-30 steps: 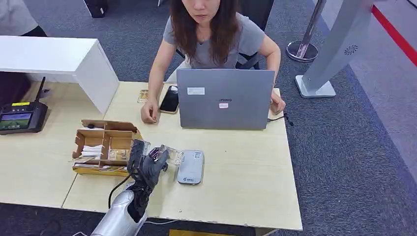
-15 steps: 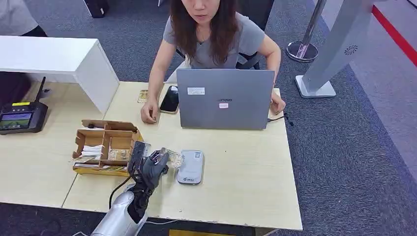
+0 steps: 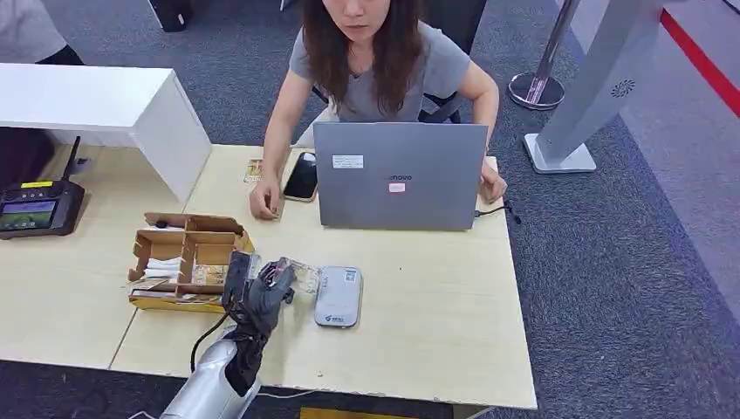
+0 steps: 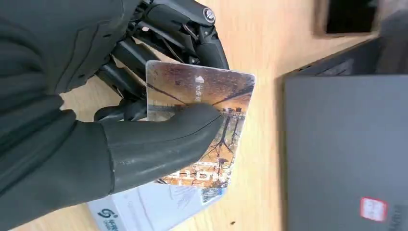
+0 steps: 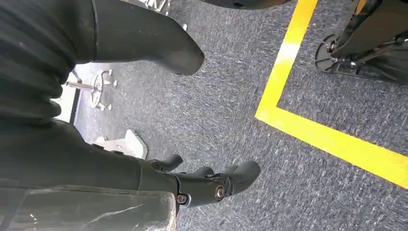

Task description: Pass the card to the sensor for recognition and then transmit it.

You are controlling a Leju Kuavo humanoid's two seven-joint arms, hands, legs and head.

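My left hand (image 3: 257,295) hovers over the table between the cardboard box (image 3: 186,258) and the grey card sensor (image 3: 339,296). It pinches a card (image 3: 301,276) between thumb and fingers; the card sticks out toward the sensor's near edge. In the left wrist view the card (image 4: 210,115) shows a brown printed picture, with my thumb (image 4: 163,139) pressed on its face and the pale sensor (image 4: 154,211) just beyond it. My right hand (image 5: 211,185) hangs above the carpet, fingers loosely apart and holding nothing.
A person sits behind a grey laptop (image 3: 399,175) at the far side, one hand on the table beside a black phone (image 3: 301,177). A black terminal (image 3: 37,208) sits at the far left, next to a white box (image 3: 105,109). Bare tabletop lies right of the sensor.
My left hand with the card has drawn slightly left and back from the sensor. The person and the objects on the table have stayed put.
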